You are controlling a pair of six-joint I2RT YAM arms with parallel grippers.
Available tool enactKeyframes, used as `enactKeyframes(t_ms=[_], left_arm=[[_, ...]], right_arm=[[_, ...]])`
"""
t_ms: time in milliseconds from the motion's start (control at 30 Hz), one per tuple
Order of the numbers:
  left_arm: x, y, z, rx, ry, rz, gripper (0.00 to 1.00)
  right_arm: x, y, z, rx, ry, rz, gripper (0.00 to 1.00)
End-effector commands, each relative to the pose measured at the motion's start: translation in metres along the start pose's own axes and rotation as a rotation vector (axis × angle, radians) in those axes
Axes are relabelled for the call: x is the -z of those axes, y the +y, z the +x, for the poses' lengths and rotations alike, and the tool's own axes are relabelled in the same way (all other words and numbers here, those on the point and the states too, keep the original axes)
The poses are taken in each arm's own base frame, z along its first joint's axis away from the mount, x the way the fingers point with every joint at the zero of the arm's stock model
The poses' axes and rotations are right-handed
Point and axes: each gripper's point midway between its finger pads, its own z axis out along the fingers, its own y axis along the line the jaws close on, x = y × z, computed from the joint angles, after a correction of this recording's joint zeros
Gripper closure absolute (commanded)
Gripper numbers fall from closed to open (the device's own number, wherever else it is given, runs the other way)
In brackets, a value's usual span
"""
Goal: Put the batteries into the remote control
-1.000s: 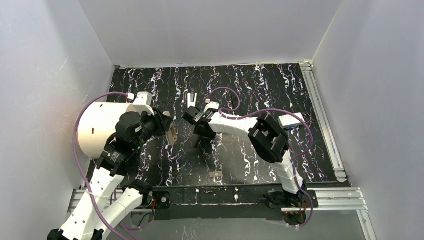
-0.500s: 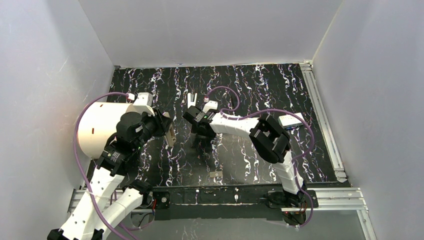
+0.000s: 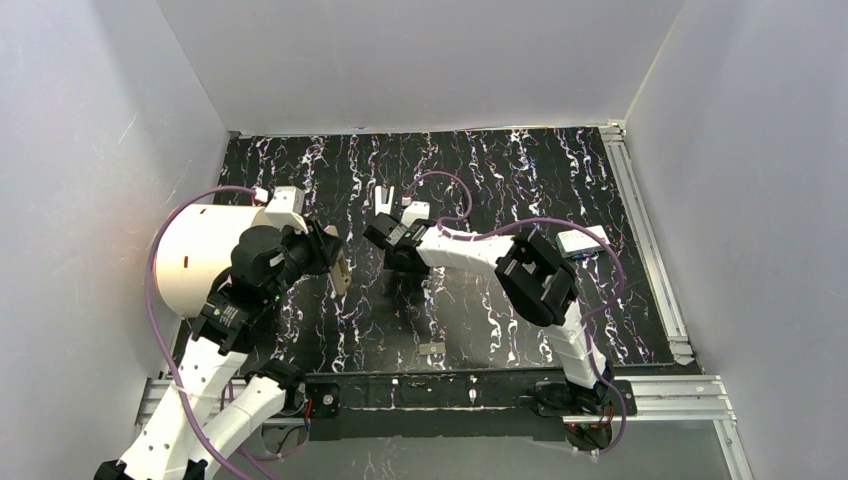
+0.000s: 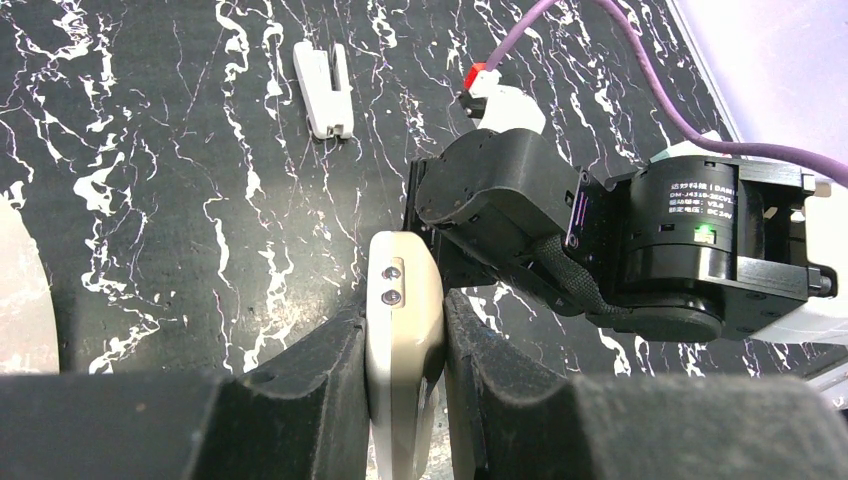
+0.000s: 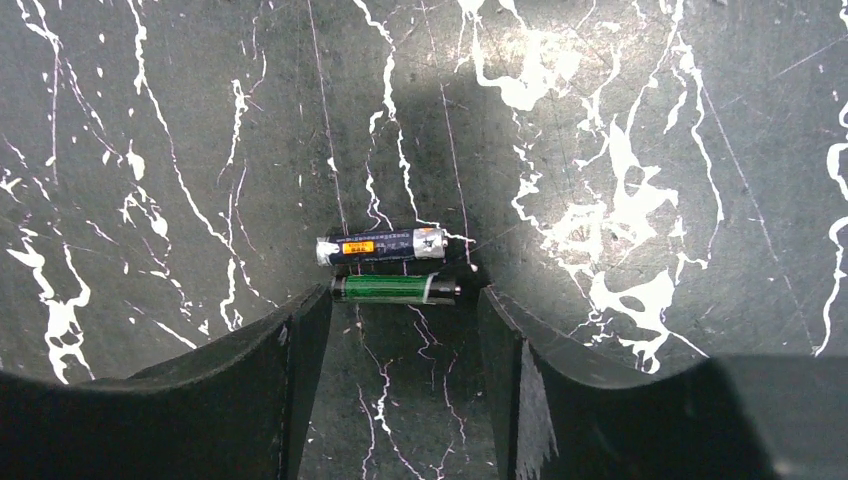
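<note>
- Worktop: black, white veining.
- Left gripper: fingers clamped on the beige remote control, left of worktop middle.
- Right gripper: fingers wide, straddling the green battery mid-worktop, not touching it.
- Dark battery: parallel, just beside the green one.
- White plastic piece: toward the far edge.

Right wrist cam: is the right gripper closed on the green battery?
No, the right gripper stands open astride the green battery, which lies on the table beside the black battery.
</note>
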Motion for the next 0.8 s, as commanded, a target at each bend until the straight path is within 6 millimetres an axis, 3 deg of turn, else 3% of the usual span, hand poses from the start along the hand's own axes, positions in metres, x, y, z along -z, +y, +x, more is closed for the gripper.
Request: enactKeyframes(t_ms=[0, 167, 367, 567, 767], left_arm=[[0.004, 0.003, -0.008, -0.005, -0.029, -0.016, 1.0], [0.004, 0.003, -0.008, -0.009, -0.026, -0.017, 1.0], [0.007, 0.004, -0.01, -0.015, -0.032, -0.024, 1.0], [0.007, 0.003, -0.01, -0.013, -0.029, -0.018, 1.0], [0.009, 0.003, -0.01, -0.014, -0.025, -0.019, 1.0]], right_arm=[[-0.006, -0.004, 0.008, 0.128, 0.011, 0.024, 0.38], [-0.012, -0.016, 0.018, 0.247, 0.042, 0.049, 0.43], [-0.003, -0.032, 0.02, 0.487, 0.047, -0.02, 0.42], [0.01, -0.049, 0.036, 0.813, 0.104, -0.193, 0.42], [0.028, -0.066, 0.049, 0.92, 0.233, -0.355, 0.41]])
